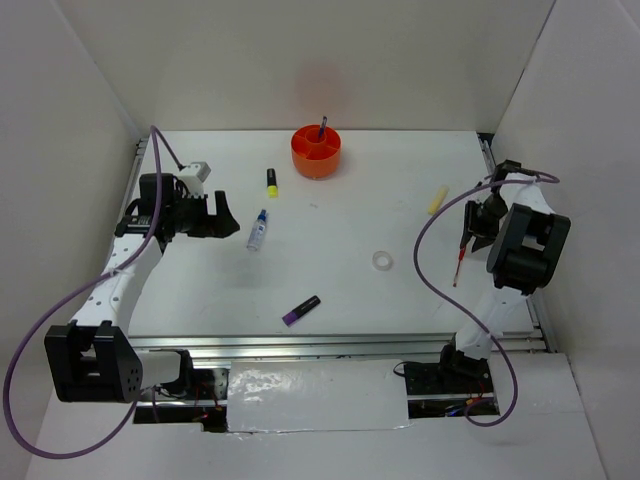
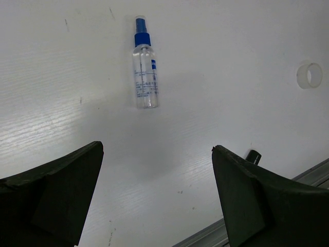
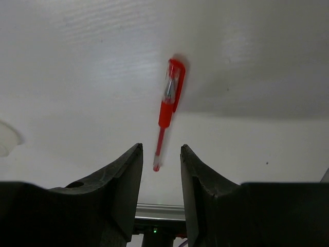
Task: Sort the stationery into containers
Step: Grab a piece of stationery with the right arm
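The orange organiser (image 1: 316, 151) stands at the far middle of the table with a dark pen (image 1: 323, 126) upright in it. A yellow highlighter (image 1: 272, 181), a clear blue-capped bottle (image 1: 258, 231) (image 2: 144, 72), a purple highlighter (image 1: 301, 310), a tape ring (image 1: 382, 261) (image 2: 310, 75) and a pale yellow stick (image 1: 437, 199) lie loose on the table. My left gripper (image 1: 222, 212) (image 2: 157, 146) is wide open, short of the bottle. A red pen (image 1: 459, 262) (image 3: 167, 110) looks blurred just ahead of my right gripper (image 1: 478, 222) (image 3: 160, 148), whose jaws stand apart with the pen's thin end showing between them.
White walls close in the table on the left, right and far sides. A metal rail (image 1: 340, 343) runs along the near edge. The purple highlighter's black cap (image 2: 252, 155) peeks out beside my left gripper's right finger. A white object (image 3: 5, 139) is cut off at the frame's left edge.
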Controlling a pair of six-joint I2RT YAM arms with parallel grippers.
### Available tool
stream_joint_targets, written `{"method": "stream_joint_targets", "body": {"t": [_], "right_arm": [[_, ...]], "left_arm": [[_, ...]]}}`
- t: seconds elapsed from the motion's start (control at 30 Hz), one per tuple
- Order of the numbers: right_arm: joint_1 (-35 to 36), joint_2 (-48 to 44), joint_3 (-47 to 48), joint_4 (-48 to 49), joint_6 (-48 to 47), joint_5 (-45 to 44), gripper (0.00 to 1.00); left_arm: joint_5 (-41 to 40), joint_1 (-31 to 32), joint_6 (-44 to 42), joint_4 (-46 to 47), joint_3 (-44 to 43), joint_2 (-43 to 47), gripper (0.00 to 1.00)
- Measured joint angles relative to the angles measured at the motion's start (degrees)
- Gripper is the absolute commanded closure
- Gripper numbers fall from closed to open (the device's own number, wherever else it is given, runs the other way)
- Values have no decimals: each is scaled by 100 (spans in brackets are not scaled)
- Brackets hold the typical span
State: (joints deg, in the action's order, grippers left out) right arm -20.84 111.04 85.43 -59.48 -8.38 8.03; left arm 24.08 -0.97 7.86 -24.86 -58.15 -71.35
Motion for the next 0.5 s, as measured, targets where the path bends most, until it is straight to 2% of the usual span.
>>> {"method": "stream_joint_targets", "body": {"t": [0.2, 0.5], "right_arm": [[87, 745, 485, -46, -33, -170, 54], [146, 1346, 1038, -105, -153, -446, 54]], "left_arm": [[-118, 7, 7, 11, 42, 0, 1], [-219, 11, 11, 17, 42, -39, 1]]}}
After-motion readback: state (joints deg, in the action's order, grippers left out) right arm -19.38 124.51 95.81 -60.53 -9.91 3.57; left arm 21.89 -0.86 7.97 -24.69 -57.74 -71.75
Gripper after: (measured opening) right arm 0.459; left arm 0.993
